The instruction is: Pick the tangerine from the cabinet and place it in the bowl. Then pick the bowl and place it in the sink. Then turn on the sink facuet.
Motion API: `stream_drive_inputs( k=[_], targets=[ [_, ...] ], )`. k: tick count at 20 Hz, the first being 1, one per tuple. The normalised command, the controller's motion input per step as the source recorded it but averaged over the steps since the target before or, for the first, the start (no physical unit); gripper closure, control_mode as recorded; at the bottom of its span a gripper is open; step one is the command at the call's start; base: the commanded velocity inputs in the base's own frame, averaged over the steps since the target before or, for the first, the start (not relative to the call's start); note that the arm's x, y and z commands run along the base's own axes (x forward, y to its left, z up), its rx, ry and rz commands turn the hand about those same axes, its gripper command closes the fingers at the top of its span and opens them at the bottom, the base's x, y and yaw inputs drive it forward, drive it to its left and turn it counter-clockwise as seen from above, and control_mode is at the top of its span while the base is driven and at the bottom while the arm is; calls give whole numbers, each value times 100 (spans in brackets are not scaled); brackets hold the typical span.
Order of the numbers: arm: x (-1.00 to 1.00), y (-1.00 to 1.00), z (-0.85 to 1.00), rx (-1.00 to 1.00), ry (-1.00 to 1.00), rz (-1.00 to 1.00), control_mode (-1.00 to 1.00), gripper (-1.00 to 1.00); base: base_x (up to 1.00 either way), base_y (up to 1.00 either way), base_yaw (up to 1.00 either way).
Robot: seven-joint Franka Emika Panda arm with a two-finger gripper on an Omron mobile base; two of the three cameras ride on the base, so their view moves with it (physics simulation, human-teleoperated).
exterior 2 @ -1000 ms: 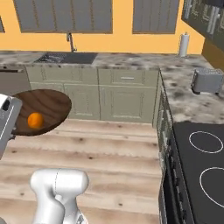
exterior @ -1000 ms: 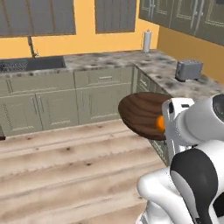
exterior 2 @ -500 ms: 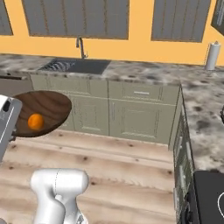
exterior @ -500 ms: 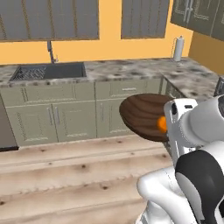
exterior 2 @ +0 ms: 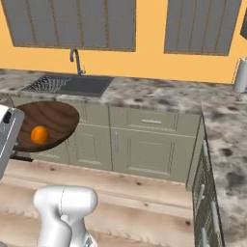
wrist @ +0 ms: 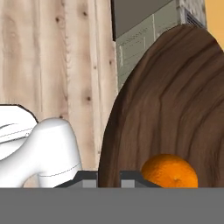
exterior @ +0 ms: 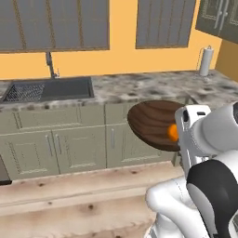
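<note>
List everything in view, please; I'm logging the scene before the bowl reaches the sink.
bowl: one, dark brown wood, held up in the air over the floor, in front of the base cabinets.
tangerine: one, bright orange, inside the bowl.
sink: one, dark grey, recessed in the counter, wire rack at its left end.
sink facuet: one, dark grey, upright behind the sink.
paper towel roll: one, white, far right of the counter.
counter: one, speckled grey stone, over grey-green doors.
wall cabinets: grey, above the counter.
floor: pale wood planks.
gripper: one, dark, shut on the bowl's rim.
</note>
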Motion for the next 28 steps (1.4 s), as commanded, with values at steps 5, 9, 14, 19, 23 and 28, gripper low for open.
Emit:
stream_drive_inputs(
  k=[5, 9, 14, 19, 23, 28],
  targets=[
    [0, 0, 0, 0, 0, 0, 100, 100, 100, 35, -3],
    [0, 0, 0, 0, 0, 0, 100, 100, 94, 43, -4],
    [0, 0, 0, 0, 0, 0, 100, 100, 92, 45, -5],
    [0, 0, 0, 0, 0, 0, 100, 100, 81, 40, -6],
    [0, 0, 0, 0, 0, 0, 100, 100, 33, 37, -4],
    [0, 0, 0, 0, 0, 0, 100, 100, 19, 37, -2]
  ],
)
